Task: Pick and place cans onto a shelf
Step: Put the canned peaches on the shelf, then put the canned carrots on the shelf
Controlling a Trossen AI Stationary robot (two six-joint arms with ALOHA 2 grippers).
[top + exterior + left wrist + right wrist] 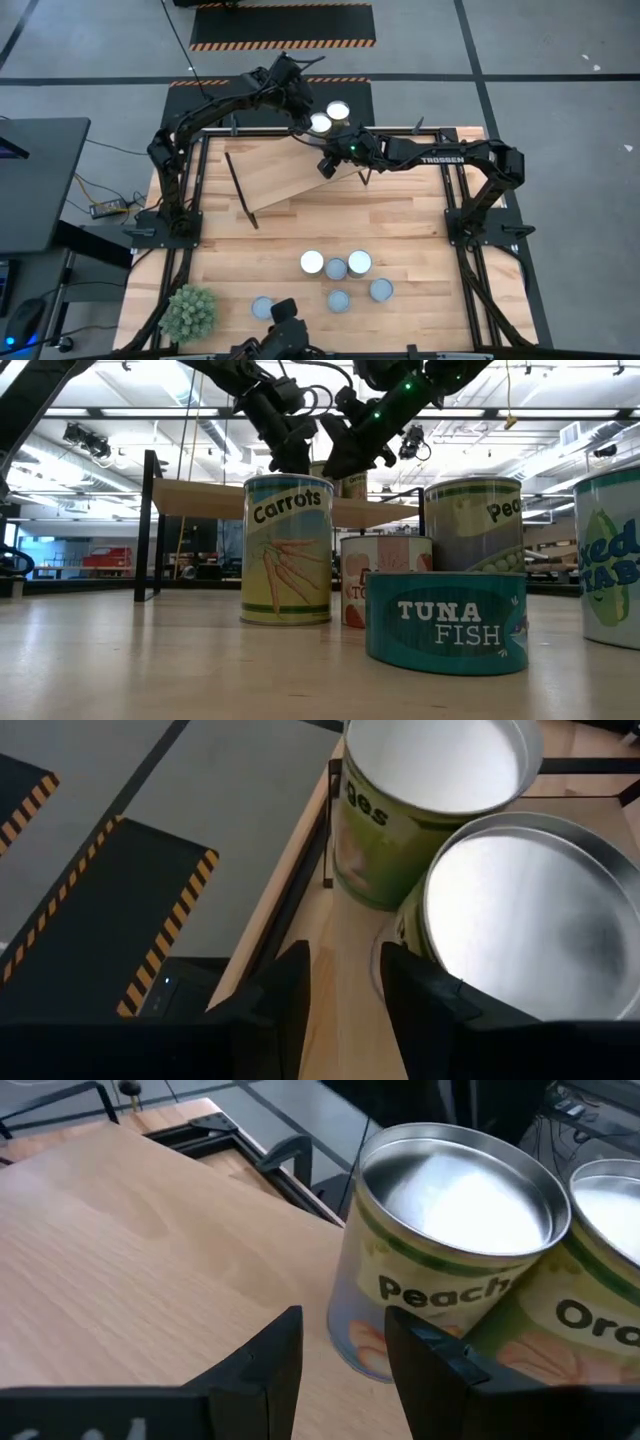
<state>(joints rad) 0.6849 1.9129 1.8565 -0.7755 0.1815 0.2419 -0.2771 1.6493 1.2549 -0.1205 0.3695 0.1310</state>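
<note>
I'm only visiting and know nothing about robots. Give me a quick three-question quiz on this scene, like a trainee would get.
1. How many cans stand on the tilted shelf?
2. True or false: the left pincer is clamped on a can.
3. In the low view, the flat teal can nearest the camera reads: A) Tuna Fish B) Carrots C) Peaches

Key: 1. Two, side by side. 2. False: it is open, next to the cans, holding nothing. 3. A.
</note>
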